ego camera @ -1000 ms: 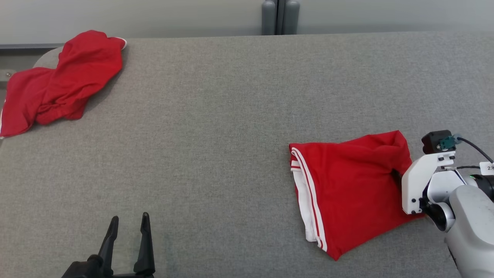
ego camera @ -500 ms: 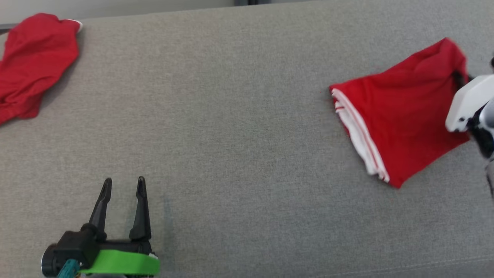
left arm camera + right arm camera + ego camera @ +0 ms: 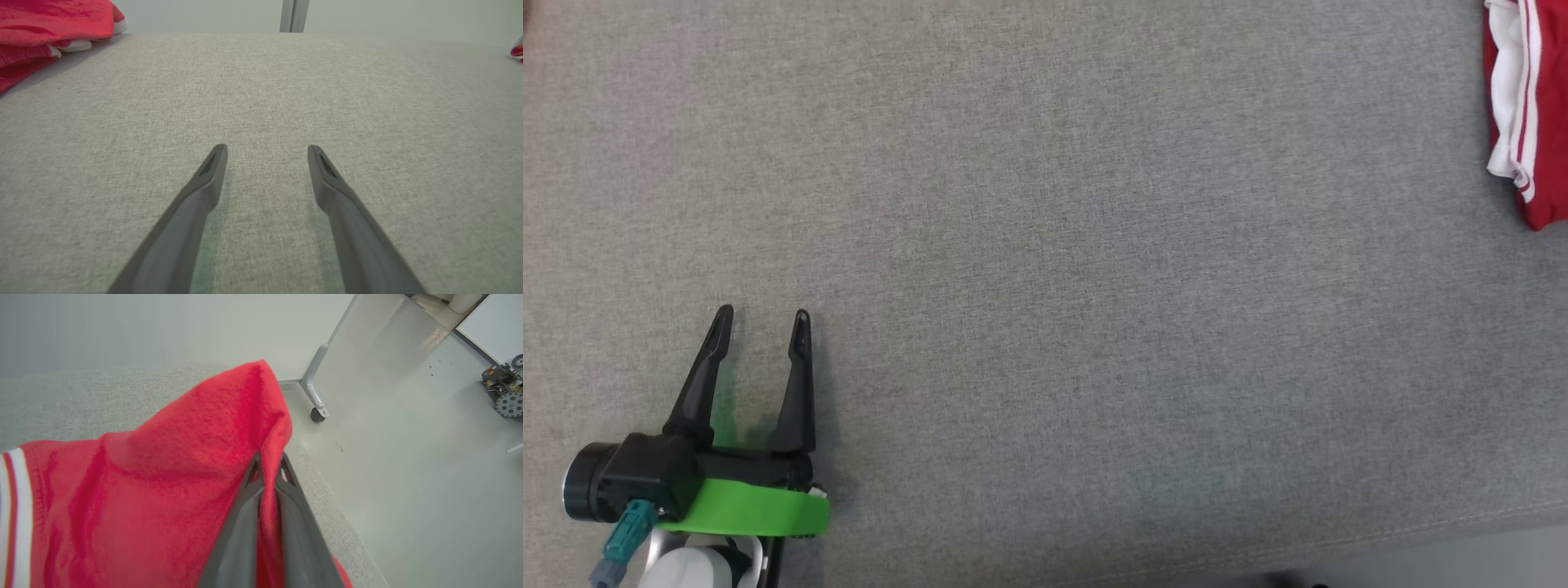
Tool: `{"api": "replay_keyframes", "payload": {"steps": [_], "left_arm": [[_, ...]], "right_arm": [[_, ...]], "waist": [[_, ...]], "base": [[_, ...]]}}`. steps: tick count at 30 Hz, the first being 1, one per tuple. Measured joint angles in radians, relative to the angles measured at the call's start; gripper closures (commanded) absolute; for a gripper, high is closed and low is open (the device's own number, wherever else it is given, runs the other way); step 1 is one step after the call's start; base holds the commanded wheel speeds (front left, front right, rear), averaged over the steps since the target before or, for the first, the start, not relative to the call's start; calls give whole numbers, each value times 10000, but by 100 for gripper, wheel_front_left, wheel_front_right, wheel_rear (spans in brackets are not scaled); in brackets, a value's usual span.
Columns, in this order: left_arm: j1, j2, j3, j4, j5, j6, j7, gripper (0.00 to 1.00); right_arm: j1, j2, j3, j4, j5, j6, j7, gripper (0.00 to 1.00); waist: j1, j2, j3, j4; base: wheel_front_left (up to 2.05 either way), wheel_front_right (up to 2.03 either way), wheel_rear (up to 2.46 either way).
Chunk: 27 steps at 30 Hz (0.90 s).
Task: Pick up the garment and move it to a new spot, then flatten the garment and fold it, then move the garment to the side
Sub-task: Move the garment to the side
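Head view: left gripper [image 3: 761, 317] sat low at left, fingers spread wide over the grey table [image 3: 1094, 245]. Garment [image 3: 1534, 114], red with white stripes, lay at the far right edge, cut off by the frame.

Left wrist view: same spread fingers just above the tabletop. A second red cloth [image 3: 45, 28] lay at the far left corner.

Right wrist view: right gripper [image 3: 267, 457] was pressed together, pinching a raised fold of the garment near the table's edge. Floor [image 3: 408, 457] beyond.

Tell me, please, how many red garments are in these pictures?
2. One red garment is pinched in the right claw near the right edge of the table; the other garment lies at its far left. More may be hidden.
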<state>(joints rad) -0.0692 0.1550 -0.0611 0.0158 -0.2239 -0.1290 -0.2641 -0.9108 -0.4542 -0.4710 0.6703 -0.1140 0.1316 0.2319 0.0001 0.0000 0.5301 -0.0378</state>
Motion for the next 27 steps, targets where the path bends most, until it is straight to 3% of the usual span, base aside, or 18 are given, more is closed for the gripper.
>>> {"api": "replay_keyframes", "payload": {"steps": [3, 4, 5, 9, 13, 21, 27], "left_arm": [[113, -19, 77, -29, -13, 0, 0, 0], [152, -25, 86, -44, -21, 0, 0, 0], [179, -40, 82, -46, -23, 0, 0, 0], [221, -169, 84, -46, -23, 0, 0, 0], [262, -389, 161, -33, -46, 0, 0, 0], [1017, -823, 516, 188, -161, -4, 0, 0], [1624, -1011, 936, 278, -230, -4, 0, 0]], "right_arm": [[-56, -23, -535, -52, -650, 0, -196, 100], [-64, -38, -566, -117, -890, 0, -370, 61], [-103, -27, -648, -192, -1043, 2, -602, 0], [-213, 107, -867, -499, -1962, 0, -1549, 0], [-211, 558, -581, -846, -2173, 0, -2694, 0], [1374, 1578, 932, -1908, -1400, 0, -4220, 0], [3854, 2211, 2094, -3187, -387, 0, -4707, 0]], "waist": [[0, 0, 195, 123], [0, 0, 212, 168], [0, 0, 224, 217], [0, 0, 94, 296], [0, 0, -252, 290], [-1, 0, -1446, 231], [-1, 0, -2596, 217]], "base": [[0, 0, 0], [0, 0, 0], [0, 0, 0], [0, 0, 0], [0, 0, 0], [0, 0, 0], [0, 0, 0]]}}
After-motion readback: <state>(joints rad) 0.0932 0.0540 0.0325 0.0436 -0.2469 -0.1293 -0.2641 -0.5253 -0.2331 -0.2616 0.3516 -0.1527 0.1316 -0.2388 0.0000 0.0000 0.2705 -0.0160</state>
